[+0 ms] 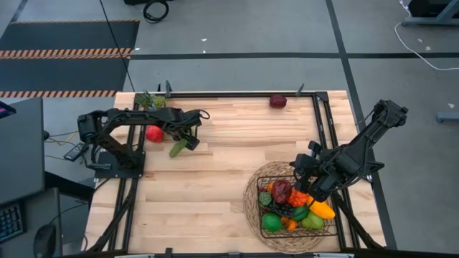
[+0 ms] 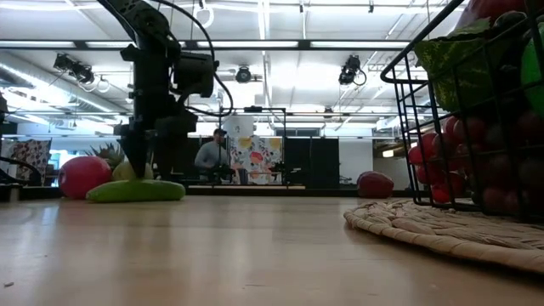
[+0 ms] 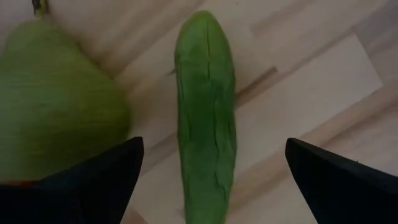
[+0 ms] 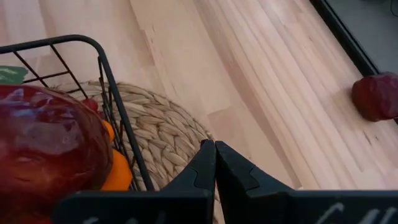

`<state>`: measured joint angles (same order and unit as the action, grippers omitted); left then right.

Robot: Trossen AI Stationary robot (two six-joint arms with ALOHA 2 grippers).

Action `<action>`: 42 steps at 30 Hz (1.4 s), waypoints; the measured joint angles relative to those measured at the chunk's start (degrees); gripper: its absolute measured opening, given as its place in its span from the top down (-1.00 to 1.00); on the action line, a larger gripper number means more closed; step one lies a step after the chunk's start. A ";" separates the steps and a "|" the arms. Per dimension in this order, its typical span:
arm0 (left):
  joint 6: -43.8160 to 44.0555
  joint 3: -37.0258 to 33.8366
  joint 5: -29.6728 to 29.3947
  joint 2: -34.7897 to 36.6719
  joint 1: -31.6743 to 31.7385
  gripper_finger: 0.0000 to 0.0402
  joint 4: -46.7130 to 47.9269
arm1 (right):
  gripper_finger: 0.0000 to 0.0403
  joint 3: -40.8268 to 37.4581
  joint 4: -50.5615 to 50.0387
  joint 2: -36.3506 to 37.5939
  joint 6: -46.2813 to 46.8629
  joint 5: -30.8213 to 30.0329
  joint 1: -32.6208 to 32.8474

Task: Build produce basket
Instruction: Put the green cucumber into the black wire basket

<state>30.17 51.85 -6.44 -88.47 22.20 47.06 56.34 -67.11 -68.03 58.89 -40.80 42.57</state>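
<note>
Two wide-open fingers of the left gripper (image 3: 211, 180) straddle the cucumber (image 3: 205, 112) lying on the table; it should drop squarely and close mid-length, clear of the neighbouring pear (image 3: 56, 99). Right gripper (image 4: 215, 163), shut and empty, waits beside the basket (image 1: 267, 180).

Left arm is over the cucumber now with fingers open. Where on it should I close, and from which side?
Grip the cucumber across its narrow middle, coming straight down from above. It lies flat on the table, and the open left gripper already straddles it, one finger on each long side. Probably stay centred: a green pear sits close beside one finger.
</note>
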 joint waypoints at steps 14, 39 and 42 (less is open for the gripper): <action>-2.50 -12.77 1.06 0.44 -1.63 -0.99 -15.17 | 0.92 0.00 0.07 0.04 -3.50 -0.98 0.00; 2.42 -12.06 -1.27 0.13 -4.74 -0.77 -16.43 | 0.92 0.00 1.11 0.04 -6.53 -2.25 0.02; 2.71 -12.04 -1.20 0.13 -5.56 -0.55 -16.83 | 0.92 0.00 1.83 0.04 -7.77 -2.75 0.02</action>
<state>32.89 39.81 -7.64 -88.33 16.64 30.23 56.34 -65.28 -67.99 51.13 -43.55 42.59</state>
